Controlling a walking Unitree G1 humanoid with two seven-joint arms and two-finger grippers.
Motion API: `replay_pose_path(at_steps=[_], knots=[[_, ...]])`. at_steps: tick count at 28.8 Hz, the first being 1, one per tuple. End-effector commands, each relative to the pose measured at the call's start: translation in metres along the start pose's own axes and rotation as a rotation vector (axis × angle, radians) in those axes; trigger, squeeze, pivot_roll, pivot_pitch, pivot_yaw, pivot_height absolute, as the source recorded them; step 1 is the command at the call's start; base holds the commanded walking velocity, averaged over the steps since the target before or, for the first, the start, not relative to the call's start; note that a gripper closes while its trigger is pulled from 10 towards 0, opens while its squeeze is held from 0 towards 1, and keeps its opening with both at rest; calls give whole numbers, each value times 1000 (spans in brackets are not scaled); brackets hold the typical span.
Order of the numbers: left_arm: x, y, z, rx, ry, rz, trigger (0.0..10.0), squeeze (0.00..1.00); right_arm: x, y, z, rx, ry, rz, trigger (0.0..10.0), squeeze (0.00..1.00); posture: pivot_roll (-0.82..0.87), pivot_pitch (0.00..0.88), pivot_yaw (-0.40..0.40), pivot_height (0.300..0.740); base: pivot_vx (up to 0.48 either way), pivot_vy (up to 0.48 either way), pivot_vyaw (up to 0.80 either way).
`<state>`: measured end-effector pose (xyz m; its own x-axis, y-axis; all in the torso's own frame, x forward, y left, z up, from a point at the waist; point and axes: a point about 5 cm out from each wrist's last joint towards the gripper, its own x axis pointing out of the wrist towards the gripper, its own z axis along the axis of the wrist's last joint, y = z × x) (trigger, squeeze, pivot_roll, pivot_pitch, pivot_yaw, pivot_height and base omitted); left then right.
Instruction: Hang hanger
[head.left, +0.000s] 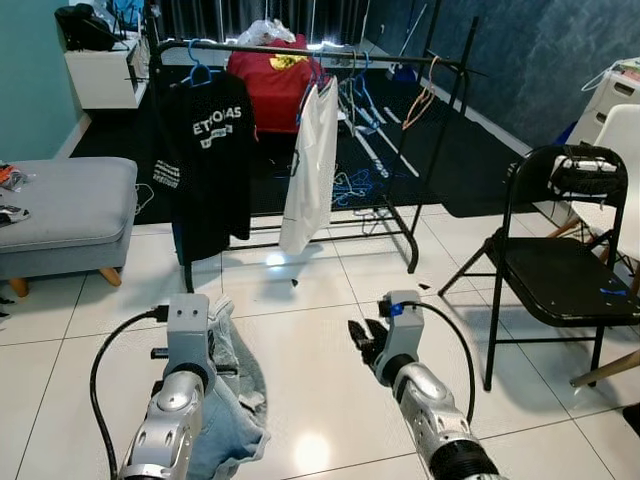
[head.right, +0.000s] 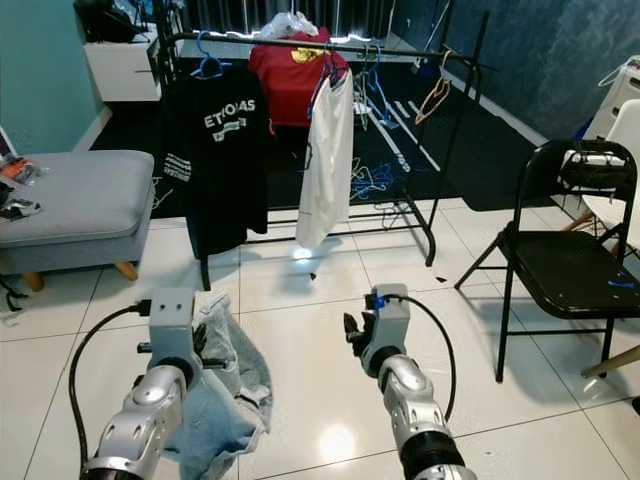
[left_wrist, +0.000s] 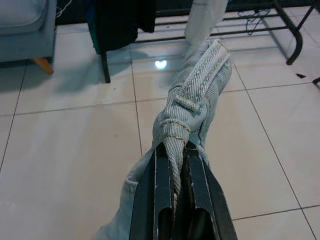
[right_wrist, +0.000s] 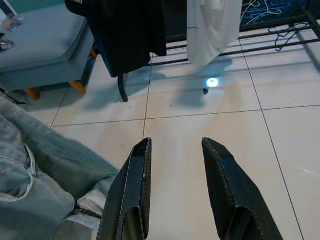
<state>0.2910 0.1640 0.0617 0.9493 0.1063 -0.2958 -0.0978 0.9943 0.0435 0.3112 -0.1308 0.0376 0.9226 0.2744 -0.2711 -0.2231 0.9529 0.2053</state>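
Observation:
My left gripper (left_wrist: 172, 150) is shut on a fold of a light blue denim garment (left_wrist: 200, 90), which hangs from it in a bunch (head.left: 235, 400) low over the white tiles. To its right, my right gripper (right_wrist: 176, 150) is open with nothing between its fingers, and it points at the floor in front of the rack. A black clothes rack (head.left: 300, 45) stands about two tiles ahead. On its rail hang a black printed T-shirt (head.left: 210, 160) on a blue hanger (head.left: 200, 70) and a white shirt (head.left: 312, 160). Bare hangers (head.left: 425, 95) hang toward the rail's right end.
A grey upholstered bench (head.left: 60, 210) stands at the left. A black folding chair (head.left: 560, 270) stands at the right, with a white chair (head.left: 625, 150) behind it. Blue hangers (head.left: 355, 185) lie on the dark carpet under the rack. Open tile floor lies between me and the rack.

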Motion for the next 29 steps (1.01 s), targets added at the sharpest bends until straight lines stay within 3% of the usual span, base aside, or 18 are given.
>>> replay_pose_path(at_steps=[1,7,26,29], knots=[[3,-3,11,-5,-50,-2,10000,0,1,-2,1,9,-11,-4,10000,0,56,0,-66,740,0,0,0],[6,1,13,-31,-30,21,10000,0,1,-2,3,8,-24,-1,10000,0,54,0,-80,740,0,0,0],[7,1,17,-1,-93,12,10000,0,2,-1,2,-37,-9,10,10000,0,44,0,-90,740,0,0,0],[6,0,20,-18,-107,-2,10000,0,2,2,1,-61,-7,44,10000,0,46,0,-87,740,267,0,800]])
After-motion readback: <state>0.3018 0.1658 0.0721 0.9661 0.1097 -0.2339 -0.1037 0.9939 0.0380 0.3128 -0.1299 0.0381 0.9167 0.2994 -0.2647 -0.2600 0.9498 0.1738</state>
